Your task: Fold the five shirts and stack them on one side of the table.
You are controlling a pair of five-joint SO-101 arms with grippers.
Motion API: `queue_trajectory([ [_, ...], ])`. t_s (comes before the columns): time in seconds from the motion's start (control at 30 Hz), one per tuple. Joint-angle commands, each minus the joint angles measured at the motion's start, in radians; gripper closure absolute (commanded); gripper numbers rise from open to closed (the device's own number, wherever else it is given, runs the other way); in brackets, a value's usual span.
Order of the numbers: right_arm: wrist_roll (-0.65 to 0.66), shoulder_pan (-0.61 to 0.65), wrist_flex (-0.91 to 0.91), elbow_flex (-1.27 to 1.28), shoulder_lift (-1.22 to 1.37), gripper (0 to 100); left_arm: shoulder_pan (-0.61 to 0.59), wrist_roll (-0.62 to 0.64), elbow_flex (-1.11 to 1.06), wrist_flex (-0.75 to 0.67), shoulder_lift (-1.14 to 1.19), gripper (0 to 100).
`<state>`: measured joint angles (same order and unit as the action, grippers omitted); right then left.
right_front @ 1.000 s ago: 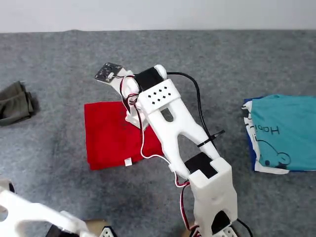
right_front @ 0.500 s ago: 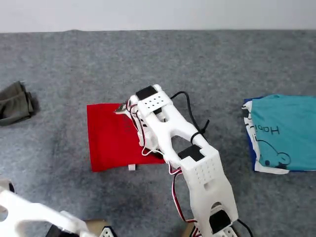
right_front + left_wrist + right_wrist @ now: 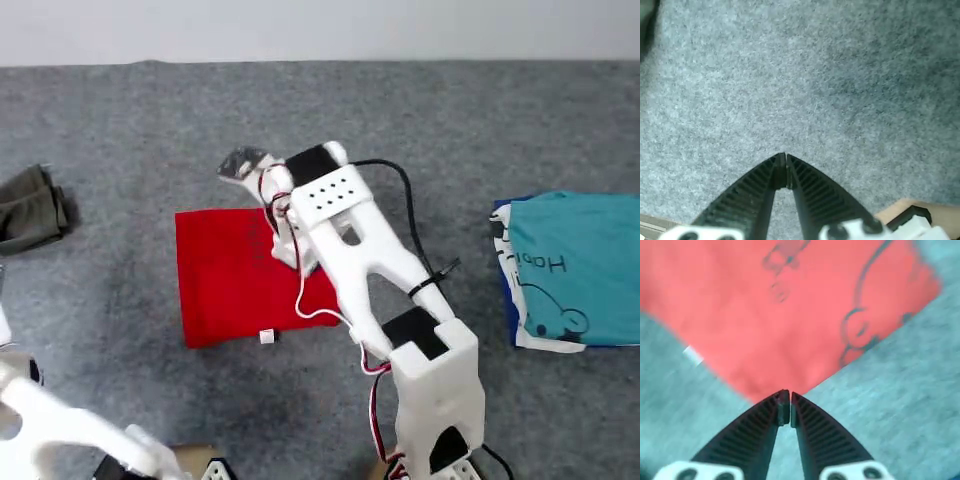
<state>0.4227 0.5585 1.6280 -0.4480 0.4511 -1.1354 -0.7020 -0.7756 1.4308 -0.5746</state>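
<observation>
At the far left of the overhead view, a crumpled dark olive shirt [image 3: 32, 208] lay on the grey carpeted table [image 3: 130, 130], well apart from both grippers. Nearer the front edge, the white left arm [image 3: 55, 422] reached in. Its wrist view gave the detail: the left gripper [image 3: 785, 172] had its jaws pressed together, holding nothing, above bare carpet.

In the middle lay a red shirt [image 3: 235, 275], folded flat into a rectangle with a small white tag [image 3: 266, 337] at its near edge. The right arm [image 3: 350, 250] stretched over it, covering one side from above. The right wrist view came closer. The right gripper [image 3: 785, 412] was closed and empty, its tips at the shirt's edge where red met grey, with a dark line drawing [image 3: 860, 325] on the cloth ahead.

At the far right, well apart from that gripper, a teal shirt [image 3: 575, 265] topped a folded stack with white and blue layers beneath.
</observation>
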Motion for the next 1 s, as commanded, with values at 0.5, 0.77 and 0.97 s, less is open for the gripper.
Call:
queue_trajectory([
  [0.5,-0.009,-0.163,-0.423,-0.087,0.243,98.8,0.005,0.0,0.008,0.009,-0.026,99],
  [0.77,-0.057,-0.113,-0.033,-0.334,0.151,98.8,0.0,0.0,0.016,0.009,-0.026,99],
  [0.97,-0.233,-0.097,0.171,-0.33,0.137,98.3,0.002,0.0,0.008,0.009,-0.026,99],
])
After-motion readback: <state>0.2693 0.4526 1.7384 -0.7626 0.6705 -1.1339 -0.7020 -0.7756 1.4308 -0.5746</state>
